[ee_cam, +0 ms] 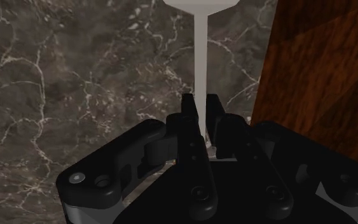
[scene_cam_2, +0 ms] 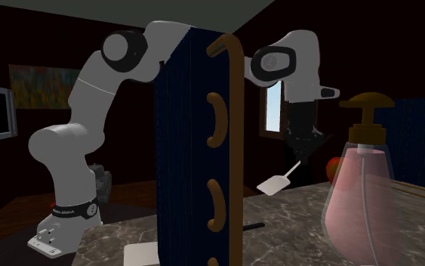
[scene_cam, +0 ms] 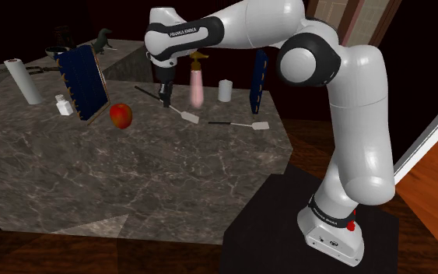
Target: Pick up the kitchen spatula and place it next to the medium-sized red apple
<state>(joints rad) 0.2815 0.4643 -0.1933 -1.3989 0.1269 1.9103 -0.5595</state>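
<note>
Firmly clamped between the black fingers [ee_cam: 187, 108] of the gripper [scene_cam: 165, 97] [scene_cam_2: 303, 147] [ee_cam: 199, 102] is the kitchen spatula [scene_cam: 190, 117] [scene_cam_2: 275, 184] [ee_cam: 201, 57], gripped on its thin shaft. It slants downward, its white blade the lowest part. Whether the blade touches the marble counter [scene_cam: 131, 179] [scene_cam_2: 294, 219] [ee_cam: 75, 76] cannot be told.

In the shoulder view the spatula is near the red apple [scene_cam: 120, 115] [scene_cam_2: 330, 168], on the apple's right and apart from it. The apple rests on the counter.

A second spatula [scene_cam: 240, 123] [scene_cam_2: 139, 253] lies flat on the counter, farther from the apple on that same side, well apart from it. A pink soap dispenser [scene_cam: 197, 87] [scene_cam_2: 361, 204] stands up and to the right of the apple in the shoulder view, beyond the held spatula. A white cylinder [scene_cam: 225, 90] stands farther right again.

A blue rack with a brown frame [scene_cam: 81, 82] [scene_cam_2: 418, 140] leans just beside the apple, on its left in the shoulder view. A small white bottle [scene_cam: 64, 104] and a paper towel roll [scene_cam: 22, 80] are farther out on that side. A second blue rack [scene_cam: 260, 82] [scene_cam_2: 192, 151] stands well away from the apple, past the white cylinder.
</note>
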